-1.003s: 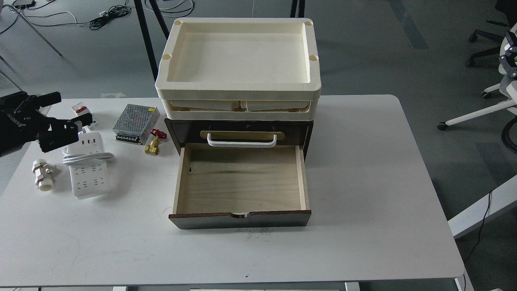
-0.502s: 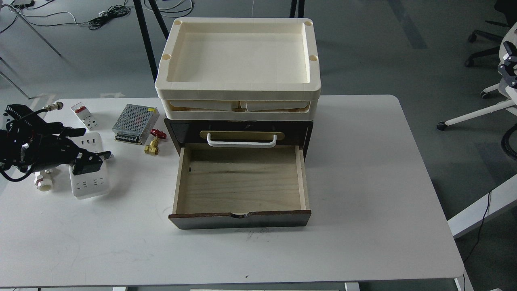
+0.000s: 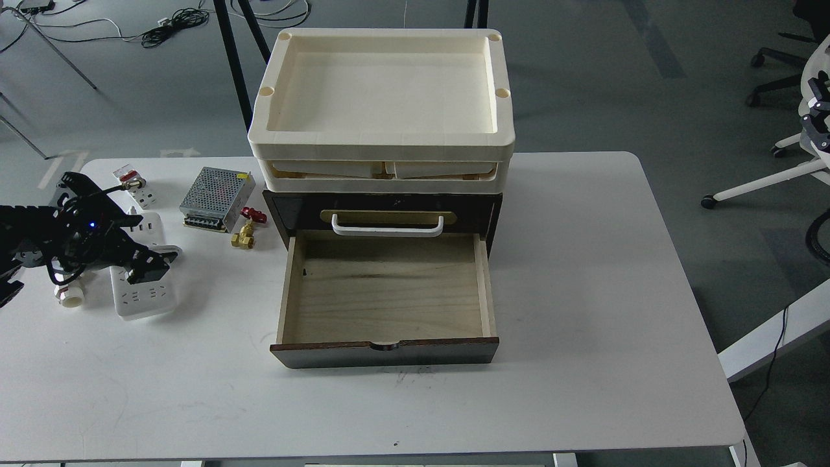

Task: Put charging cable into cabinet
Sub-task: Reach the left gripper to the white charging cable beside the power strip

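The charging cable [image 3: 144,301] is a white power strip with its cord coiled round the middle, lying flat at the table's left side. My left gripper [image 3: 144,246] is low over its middle, fingers apart, one toward the USB end and one [image 3: 150,267] on the socket side, on either side of the cord coil. The strip's middle is hidden by the gripper. The cabinet [image 3: 386,353] stands at the table's centre with its lower drawer pulled out and its pale wood interior bare. My right gripper is out of view.
A white pipe fitting [image 3: 70,295] lies left of the strip. A white-and-red plug adapter [image 3: 133,181], a metal mesh power supply [image 3: 218,198] and a brass valve with a red handle [image 3: 246,233] lie behind it. Cream trays [image 3: 382,139] are stacked on the cabinet.
My left gripper has come down from above the strip's far end onto its middle and turned. The strip has not moved. The drawer stays open.
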Controlling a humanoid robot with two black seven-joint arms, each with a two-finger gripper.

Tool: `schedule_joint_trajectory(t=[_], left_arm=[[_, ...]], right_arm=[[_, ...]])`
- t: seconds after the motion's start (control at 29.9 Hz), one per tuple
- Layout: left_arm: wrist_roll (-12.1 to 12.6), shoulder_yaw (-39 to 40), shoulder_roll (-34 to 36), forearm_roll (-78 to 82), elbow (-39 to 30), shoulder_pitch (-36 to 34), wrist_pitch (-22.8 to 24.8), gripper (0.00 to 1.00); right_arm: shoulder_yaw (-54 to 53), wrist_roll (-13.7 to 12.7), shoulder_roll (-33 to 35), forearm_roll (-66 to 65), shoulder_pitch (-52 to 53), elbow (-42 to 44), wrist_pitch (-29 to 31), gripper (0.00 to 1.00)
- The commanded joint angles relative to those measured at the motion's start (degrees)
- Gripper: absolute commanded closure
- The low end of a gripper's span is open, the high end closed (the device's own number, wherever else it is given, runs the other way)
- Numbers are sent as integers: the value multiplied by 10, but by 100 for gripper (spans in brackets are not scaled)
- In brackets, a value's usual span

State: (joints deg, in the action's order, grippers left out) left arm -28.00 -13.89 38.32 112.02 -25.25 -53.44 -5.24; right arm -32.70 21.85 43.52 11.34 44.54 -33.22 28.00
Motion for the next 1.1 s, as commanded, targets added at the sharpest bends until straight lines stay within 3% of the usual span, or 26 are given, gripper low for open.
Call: schedule_joint_trajectory(t=[0.0,0.7,1.07], left_arm=[[0,-17,-14,-3,31,3,-1,12],[0,-25,-29,-6,34,9,4,27],[0,-29,-61,-5,113,30,-12,40]], right_arm=[[-1,0,0,0,-2,-1,0,1],[-4,0,0,0,-6,0,0,1],[-4,0,0,0,-7,1,0,1]])
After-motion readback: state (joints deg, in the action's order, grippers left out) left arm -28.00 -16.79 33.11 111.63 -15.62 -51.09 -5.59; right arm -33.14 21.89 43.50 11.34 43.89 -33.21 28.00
